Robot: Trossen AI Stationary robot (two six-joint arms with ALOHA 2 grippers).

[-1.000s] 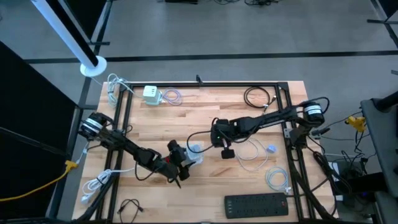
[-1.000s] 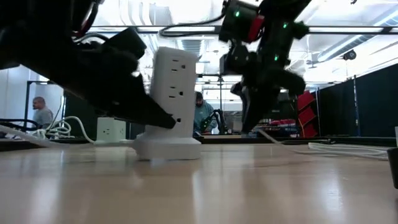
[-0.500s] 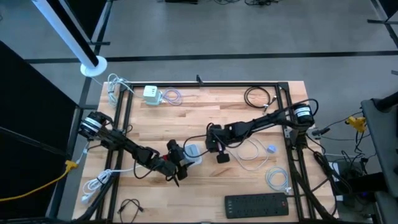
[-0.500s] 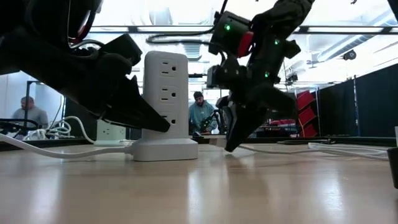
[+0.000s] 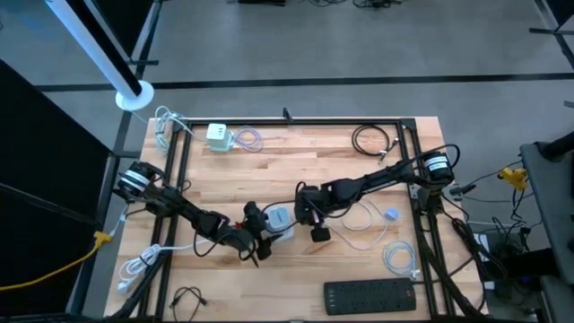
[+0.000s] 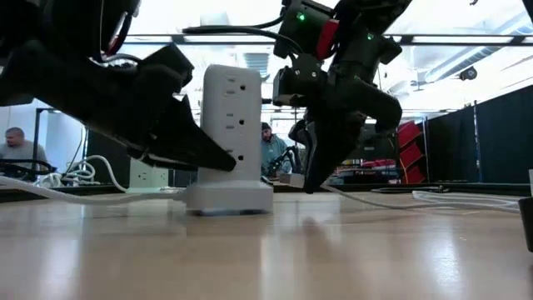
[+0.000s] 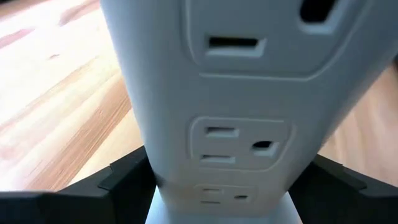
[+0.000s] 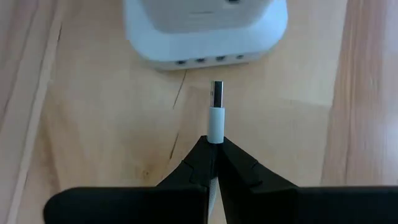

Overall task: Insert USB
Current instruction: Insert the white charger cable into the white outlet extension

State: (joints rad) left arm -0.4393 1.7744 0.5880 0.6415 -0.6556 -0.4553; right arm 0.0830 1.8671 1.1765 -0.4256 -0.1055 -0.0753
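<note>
With the left gripper (image 5: 260,235) clamped on the white power tower (image 5: 281,219) near table centre, the right gripper (image 8: 213,144) pinches the USB plug (image 8: 216,107) just short of the ports at its 12 o'clock; insertion remains undone

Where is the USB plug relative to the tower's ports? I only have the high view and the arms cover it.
Observer: The right gripper is shut on the white USB plug, whose metal tip points at the port row in the power tower base, not yet in.
Operator: Is the tower braced?
Observer: Yes, the left gripper is clamped on the tower's sides, near its base.
Operator: Is the tower upright?
Observer: In the low view it stands upright on the table.
</note>
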